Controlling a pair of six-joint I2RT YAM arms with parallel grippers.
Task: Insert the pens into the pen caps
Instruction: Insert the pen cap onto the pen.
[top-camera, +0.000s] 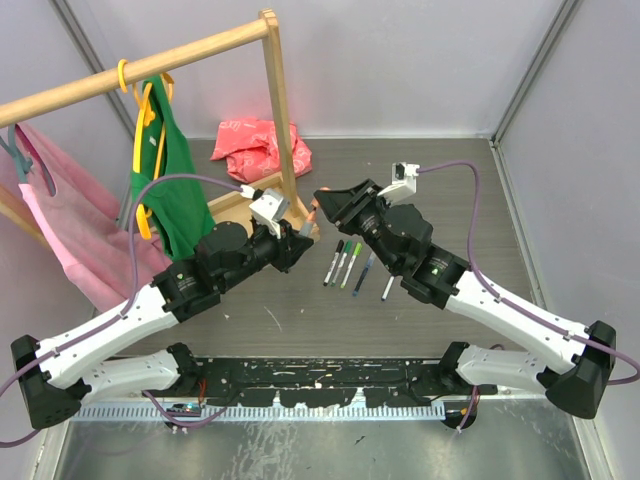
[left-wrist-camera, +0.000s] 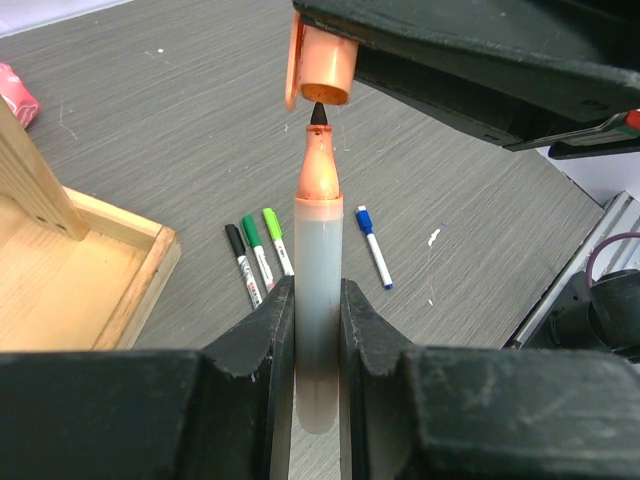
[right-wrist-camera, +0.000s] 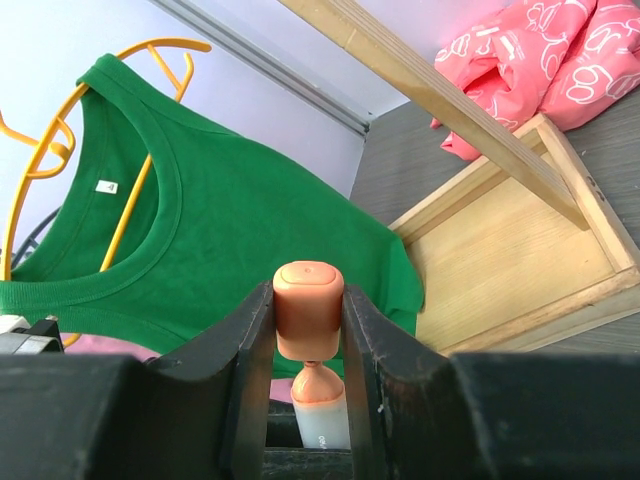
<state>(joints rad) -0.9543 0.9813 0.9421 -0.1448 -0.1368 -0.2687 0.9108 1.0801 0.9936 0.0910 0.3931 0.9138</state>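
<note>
My left gripper (left-wrist-camera: 318, 300) is shut on the grey-white barrel of an orange-tipped pen (left-wrist-camera: 318, 250), which points up and away from me. My right gripper (right-wrist-camera: 308, 300) is shut on an orange pen cap (right-wrist-camera: 309, 312), its open end facing the pen (right-wrist-camera: 324, 408). The pen's dark tip sits just at the mouth of the cap (left-wrist-camera: 325, 70), almost touching it. In the top view the two grippers (top-camera: 300, 238) (top-camera: 326, 203) meet above the table's middle. Several capped pens (top-camera: 347, 264) lie side by side below: black (left-wrist-camera: 241, 262), green (left-wrist-camera: 257, 248), light green (left-wrist-camera: 277, 240) and blue (left-wrist-camera: 374, 245).
A wooden clothes rack with a tray base (top-camera: 232, 208) stands at the back left, close behind the grippers. It carries a green shirt (top-camera: 172, 195) on a yellow hanger and a pink garment (top-camera: 55, 215). A pink bag (top-camera: 262, 146) lies at the back.
</note>
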